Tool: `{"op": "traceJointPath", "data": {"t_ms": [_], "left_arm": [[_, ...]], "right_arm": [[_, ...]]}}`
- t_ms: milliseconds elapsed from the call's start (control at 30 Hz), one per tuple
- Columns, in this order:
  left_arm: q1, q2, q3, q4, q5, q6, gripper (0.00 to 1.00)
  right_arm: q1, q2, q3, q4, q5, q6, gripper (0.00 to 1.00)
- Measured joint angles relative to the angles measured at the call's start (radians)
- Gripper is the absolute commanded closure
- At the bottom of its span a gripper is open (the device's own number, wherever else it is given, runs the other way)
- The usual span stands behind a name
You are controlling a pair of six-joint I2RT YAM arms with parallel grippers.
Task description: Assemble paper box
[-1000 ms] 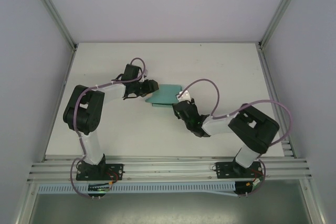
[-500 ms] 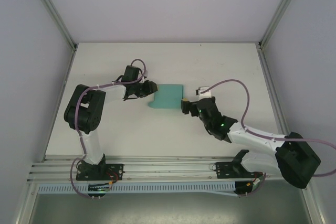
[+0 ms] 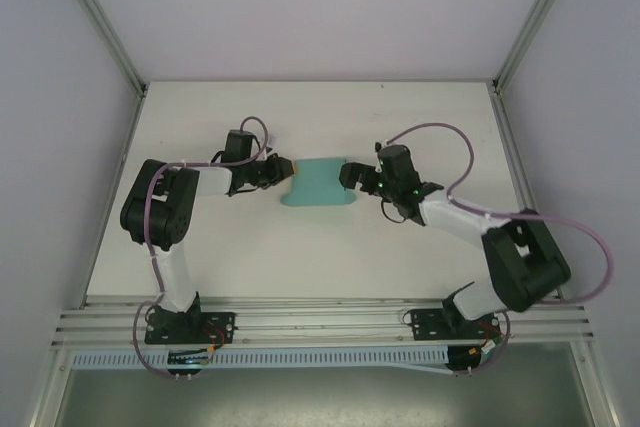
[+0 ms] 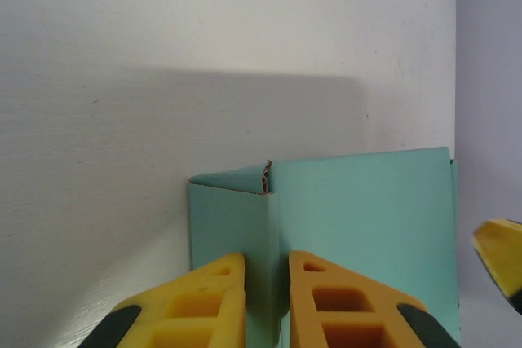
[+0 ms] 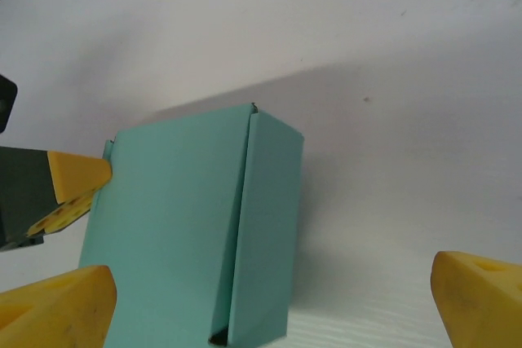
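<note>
White table [image 3: 400, 127] under pale grey walls [image 3: 60, 147], and both arms are out over it. Nearest to me, the aluminium rail [image 3: 320, 319] at the table's edge carries the two black bases, purple cables [image 3: 425, 137] looping off each arm.

Moving out to mid-table, there is the paper box [image 3: 318, 183], a teal-green piece of thin creased card, lying part-folded between the two tools. From above it reads as a rough rectangle with a small tab sticking out at its near left corner.

Left gripper [image 3: 283, 169] is right at the box's left edge. From its wrist camera the left gripper [image 4: 267, 262] has its yellow fingers [image 4: 208, 291] drawn nearly together, and the folded ridge of the paper box [image 4: 359, 218] runs straight into the narrow gap between them, so it is pinching the card there. One small torn-looking nick shows at the far end of that crease.

Right gripper [image 3: 348, 175] sits at the box's right edge. On its own camera the right gripper [image 5: 269, 275] is spread wide, one yellow fingertip at each bottom corner, gripping nothing. The paper box [image 5: 188, 226] lies between them, closer to the left-hand finger, its side panel standing up off the table.

Beyond the box, table runs bare to the back wall.
</note>
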Motion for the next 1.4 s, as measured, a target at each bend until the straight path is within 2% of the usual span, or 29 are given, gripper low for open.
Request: {"op": "traceJointPath", "data": {"t_ms": [233, 400, 533, 633, 700, 767, 800, 833, 867, 1033, 1100, 1233, 1333, 1400], "left_arm": [[0.011, 0.001, -0.025, 0.047, 0.02, -0.003, 0.87], [0.015, 0.003, -0.033, 0.063, 0.028, -0.004, 0.86], [0.016, 0.0, -0.036, 0.069, 0.026, 0.0, 0.85], [0.027, -0.008, -0.041, 0.066, 0.019, 0.008, 0.8], [0.029, -0.018, -0.042, 0.055, 0.009, 0.023, 0.69], [0.027, -0.036, -0.044, 0.031, -0.011, 0.048, 0.51], [0.027, -0.047, -0.046, 0.015, -0.02, 0.06, 0.35], [0.027, -0.063, -0.049, -0.004, -0.03, 0.079, 0.07], [0.024, -0.088, -0.051, -0.024, -0.04, 0.105, 0.01], [-0.013, -0.291, -0.052, -0.092, -0.12, 0.291, 0.01], [-0.061, -0.375, -0.038, -0.111, -0.174, 0.407, 0.01], [-0.219, -0.474, 0.013, -0.145, -0.274, 0.702, 0.01], [-0.307, -0.494, 0.033, -0.183, -0.298, 0.899, 0.02], [-0.327, -0.494, 0.04, -0.211, -0.302, 0.991, 0.01]], "right_arm": [[-0.045, 0.229, 0.126, 0.016, -0.214, 0.066, 0.05], [-0.045, 0.32, 0.149, 0.106, -0.357, 0.121, 0.21], [-0.048, 0.372, 0.148, 0.216, -0.448, 0.198, 0.44], [-0.066, 0.393, 0.147, 0.303, -0.502, 0.263, 0.54], [-0.073, 0.394, 0.146, 0.349, -0.525, 0.298, 0.57], [-0.074, 0.393, 0.144, 0.375, -0.537, 0.311, 0.58], [-0.074, 0.391, 0.142, 0.38, -0.541, 0.314, 0.58], [-0.075, 0.385, 0.137, 0.381, -0.544, 0.315, 0.58], [-0.076, 0.375, 0.131, 0.381, -0.544, 0.315, 0.58], [-0.108, 0.286, 0.09, 0.357, -0.544, 0.341, 0.59], [-0.135, 0.251, 0.089, 0.319, -0.545, 0.361, 0.6], [-0.2, 0.207, 0.098, 0.194, -0.571, 0.416, 0.62], [-0.251, 0.195, 0.099, 0.118, -0.611, 0.48, 0.62], [-0.281, 0.182, 0.099, 0.066, -0.635, 0.515, 0.62]]}}
